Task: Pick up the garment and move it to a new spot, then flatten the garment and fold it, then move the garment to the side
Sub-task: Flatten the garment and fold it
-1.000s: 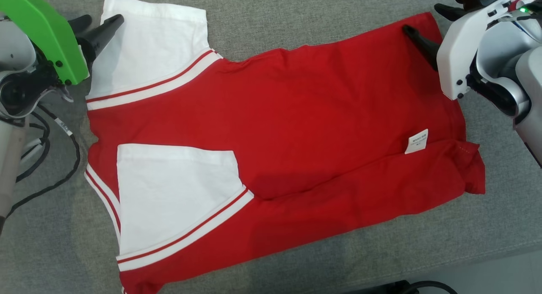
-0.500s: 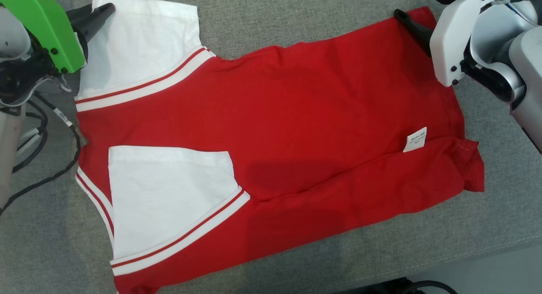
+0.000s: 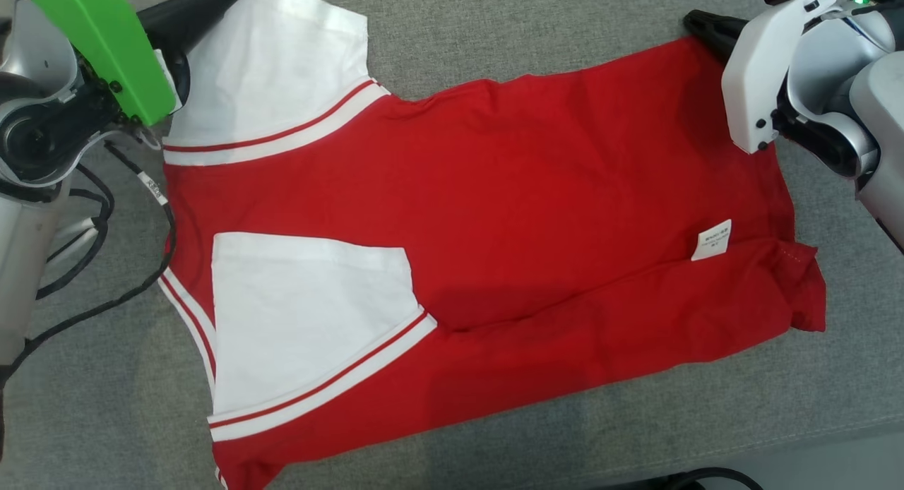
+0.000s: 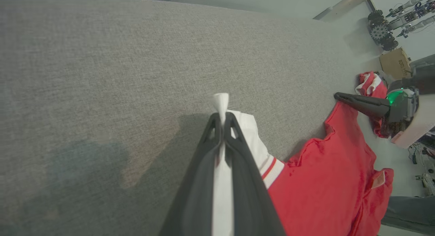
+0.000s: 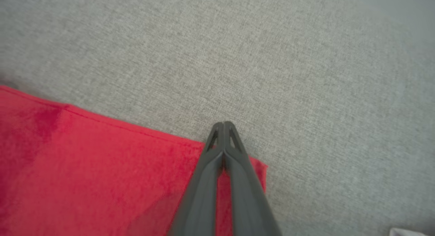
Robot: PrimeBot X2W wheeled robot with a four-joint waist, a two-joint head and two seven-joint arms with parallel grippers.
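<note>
Okay, shirt (image 3: 530,193) lies flat on grey fabric (image 3: 494,38). Left gripper (image 4: 222,118) pinches white sleeve (image 4: 249,129) tip. Right gripper (image 5: 223,125) fingers pressed together over red hem corner (image 5: 259,169), hold unclear.

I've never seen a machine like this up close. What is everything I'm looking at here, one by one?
garment: one, red with white sleeves, spread on the grey surface
sleeves: two, white with red stripes, one at the upper left, one folded onto the body at the lower left
label: one, white, on the garment near its right end
grey surface: one, grey cloth, under the garment
cables: a few, black, left of the garment
cardboard box: one, brown, far background
left end effector: one, dark fingers behind a green cover, shut on the upper white sleeve
right end effector: one, dark fingers behind a white cover, shut on the garment's far right corner
</note>
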